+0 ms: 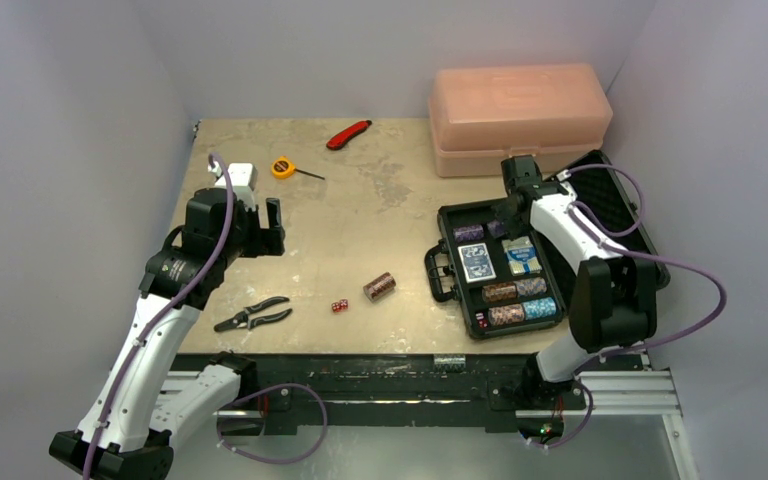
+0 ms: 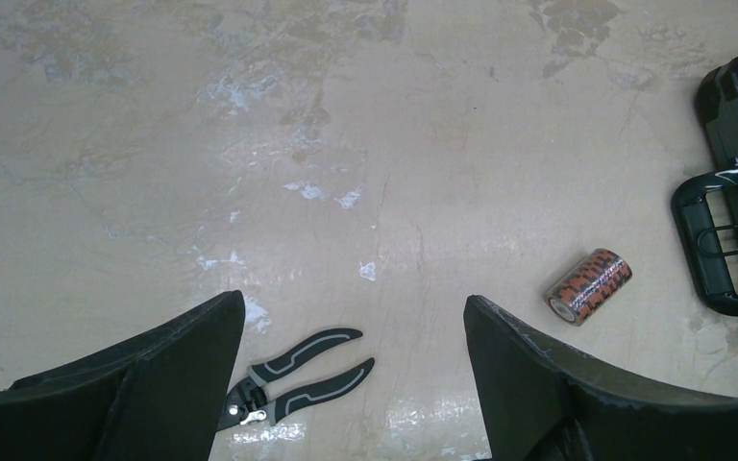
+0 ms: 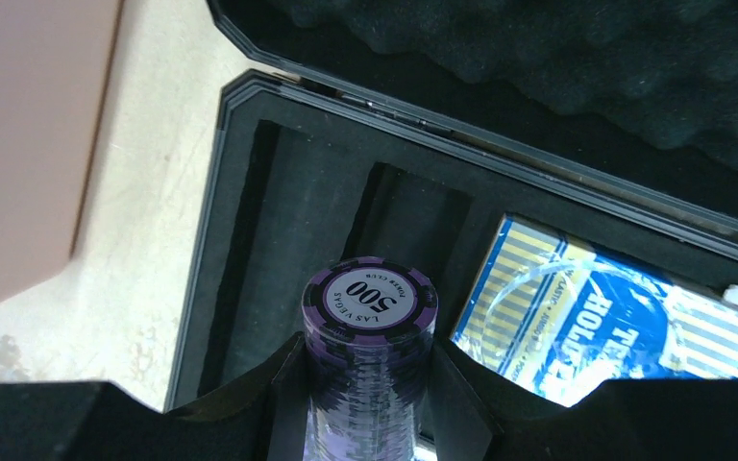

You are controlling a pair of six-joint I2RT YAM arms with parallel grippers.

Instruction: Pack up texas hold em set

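The black case [image 1: 450,215] lies open at the right, its foam-lined lid [image 1: 615,205] propped back. Inside are two blue card decks [image 1: 477,262], several chip rolls [image 1: 507,315] and a purple roll [image 1: 468,232]. My right gripper [image 1: 508,215] is over the case's far end, shut on a purple chip roll [image 3: 373,317] held above an empty foam slot [image 3: 283,240], beside a blue deck [image 3: 596,317]. An orange-and-black chip roll [image 1: 379,286] and two red dice [image 1: 339,306] lie on the table. My left gripper [image 1: 260,230] is open and empty above the table's left. That roll also shows in the left wrist view [image 2: 588,285].
Black pliers [image 1: 252,315] lie near the front left, under my left gripper [image 2: 356,317] in its wrist view [image 2: 293,379]. A yellow tape measure [image 1: 282,167] and a red utility knife [image 1: 348,133] lie at the back. A translucent pink box [image 1: 520,115] stands behind the case.
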